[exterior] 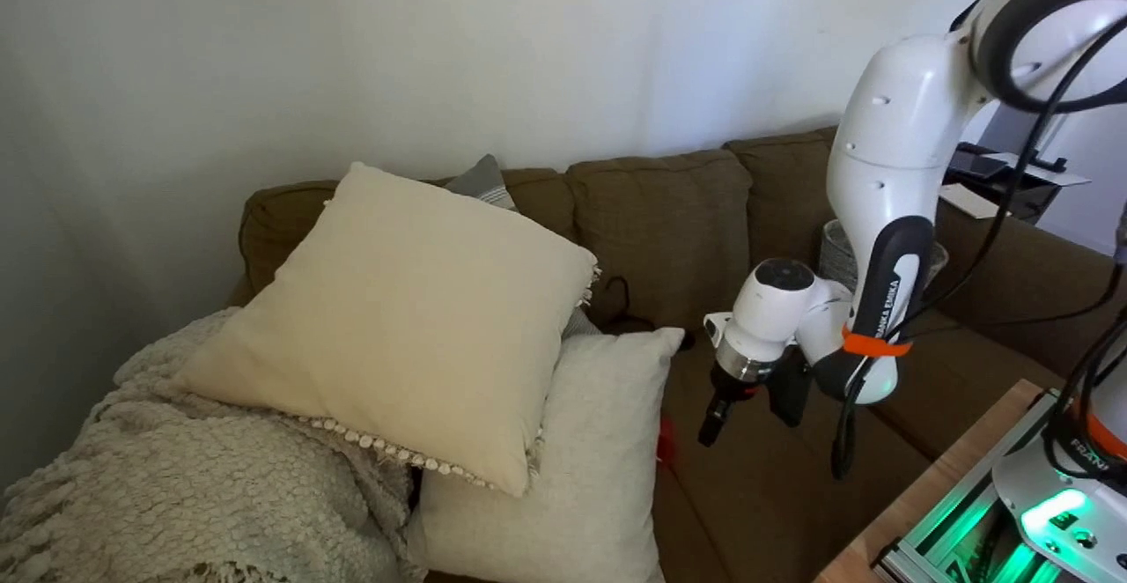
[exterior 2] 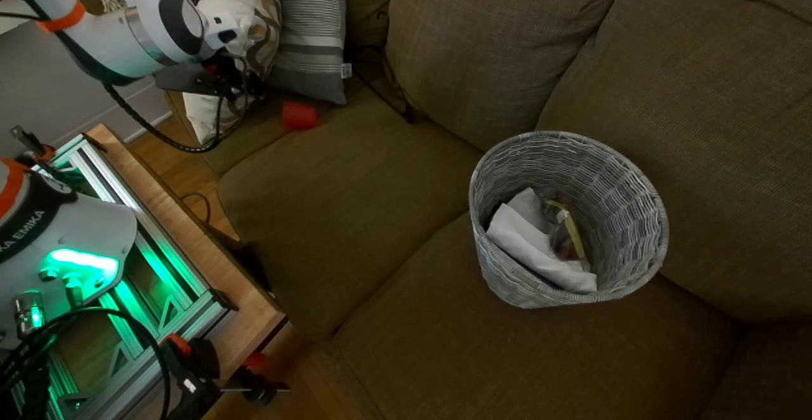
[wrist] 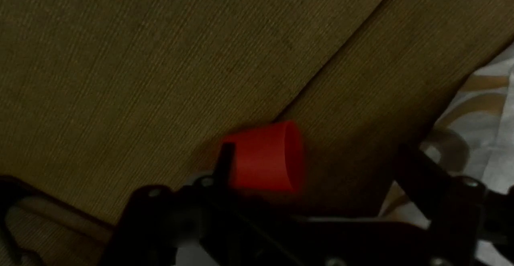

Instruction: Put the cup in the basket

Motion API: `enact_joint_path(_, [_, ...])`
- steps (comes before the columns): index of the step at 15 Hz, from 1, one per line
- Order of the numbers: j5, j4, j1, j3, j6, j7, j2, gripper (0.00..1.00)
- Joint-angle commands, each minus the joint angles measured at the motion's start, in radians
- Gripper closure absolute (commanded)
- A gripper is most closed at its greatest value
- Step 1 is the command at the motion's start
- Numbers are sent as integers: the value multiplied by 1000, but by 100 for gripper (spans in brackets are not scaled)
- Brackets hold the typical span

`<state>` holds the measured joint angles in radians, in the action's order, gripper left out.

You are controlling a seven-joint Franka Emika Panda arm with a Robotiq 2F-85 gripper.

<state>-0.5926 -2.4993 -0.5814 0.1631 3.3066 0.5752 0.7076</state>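
Observation:
The red cup lies on its side on the brown sofa seat in an exterior view [exterior 2: 299, 116]. It is partly hidden behind a pillow in an exterior view [exterior: 666, 442]. In the wrist view the cup [wrist: 261, 157] has its mouth facing right, and one dark finger overlaps its base end. My gripper [wrist: 317, 155] is open and empty, its fingers wide apart. It hangs above the seat near the cup in both exterior views [exterior: 711, 424] [exterior 2: 244, 87]. The grey woven basket [exterior 2: 625, 210] stands on the sofa, and the arm partly hides it in an exterior view [exterior: 835, 253].
White cloth or paper [exterior 2: 530, 242] and a wrapper lie inside the basket. Cream pillows [exterior: 414, 328] and a striped grey pillow [exterior 2: 311, 33] sit at the sofa's end, near the cup. A dark cable [exterior 2: 387, 93] lies by the backrest. The robot's wooden table [exterior 2: 190, 236] stands before the sofa.

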Motion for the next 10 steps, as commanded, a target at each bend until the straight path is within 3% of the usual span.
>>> enact_joint_path(1, [5,72,45,-46,4,3,156,0])
enact_joint_path(2, [2,36,6,-12,11,1,93,0])
enact_joint_path(5, [2,66,26,-32,11,1,155,0])
enact_joint_path(6, [73,86,-42,-18,-142,73,121,0])
enact_joint_path(9, [127,173,-84,-20,-348,115,142,0])
enact_joint_path(10, [274,192,-139,-5,-412,28,150,0])
